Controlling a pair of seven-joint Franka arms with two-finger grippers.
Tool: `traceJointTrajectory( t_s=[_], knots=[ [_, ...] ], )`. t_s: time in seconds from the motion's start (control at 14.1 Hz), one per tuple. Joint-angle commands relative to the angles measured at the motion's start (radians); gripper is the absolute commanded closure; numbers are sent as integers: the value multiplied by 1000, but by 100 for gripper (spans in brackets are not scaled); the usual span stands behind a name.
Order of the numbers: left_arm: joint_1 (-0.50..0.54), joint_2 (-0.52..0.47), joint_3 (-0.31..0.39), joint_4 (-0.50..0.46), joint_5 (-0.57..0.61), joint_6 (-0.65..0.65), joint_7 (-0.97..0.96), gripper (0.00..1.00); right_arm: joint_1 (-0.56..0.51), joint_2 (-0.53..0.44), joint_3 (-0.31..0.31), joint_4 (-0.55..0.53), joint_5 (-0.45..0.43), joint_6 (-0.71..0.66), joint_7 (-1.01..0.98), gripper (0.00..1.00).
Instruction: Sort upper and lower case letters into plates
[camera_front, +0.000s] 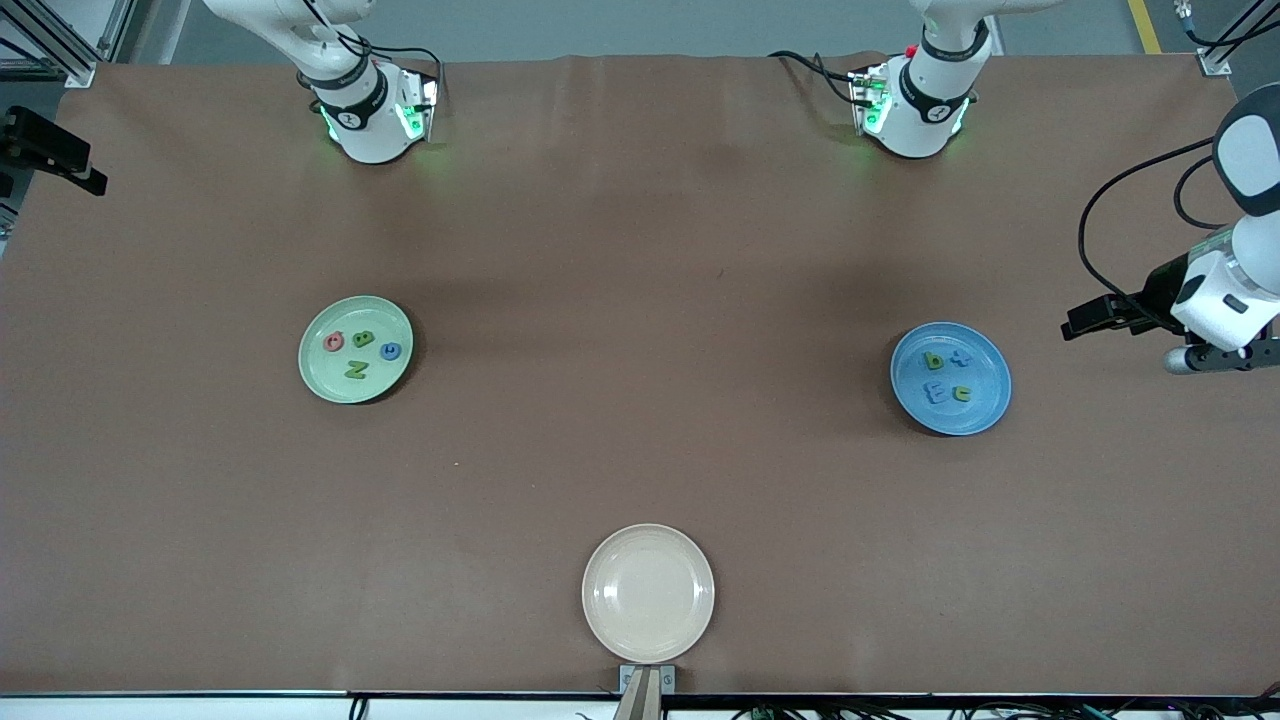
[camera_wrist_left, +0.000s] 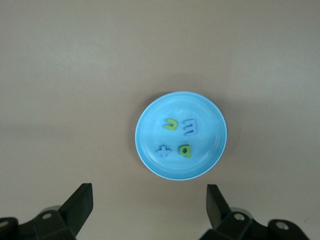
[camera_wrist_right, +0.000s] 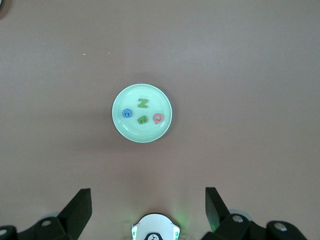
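Sorting apparently done, with no loose letters seen on the brown table (camera_front: 640, 250). Eight letters counted, four to a plate. In the pale green plate (camera_front: 312, 330) toward the right arm's end: a red letter (camera_front: 334, 342) at ten o'clock, a green B (camera_front: 363, 338) at twelve, a blue one (camera_front: 390, 350) at three, a green Z (camera_front: 356, 370) at six. In the blue plate (camera_front: 995, 400) toward the left arm's end: a green b (camera_front: 934, 361), a blue cross-shaped piece (camera_front: 961, 359), a blue E-like piece (camera_front: 936, 392), a green c (camera_front: 962, 393). Grouped so, presumably, to split the cases. Three plates in all, the cream plate (camera_front: 648, 580) at the table's six o'clock holding nothing. Left gripper (camera_wrist_left: 147, 210) and right gripper (camera_wrist_right: 147, 210) raised high above their plates, fingers spread wide, gripping nothing, likely parked clear.
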Motion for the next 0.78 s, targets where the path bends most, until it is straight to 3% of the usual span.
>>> traceJointTrajectory(
  t_s=[0.0,0.21,0.71],
  knots=[
    [-68,-4,65,50,-19,-13,9,0,-16,-17,8,-10,13,-3,-9,0],
    [-134,4,106,70,-19,-13,-7,0,-13,-17,13,-7,13,13,-9,0],
    [-97,-16,91,64,-16,-19,4,0,-9,-17,16,-7,13,24,-10,0]
  ],
)
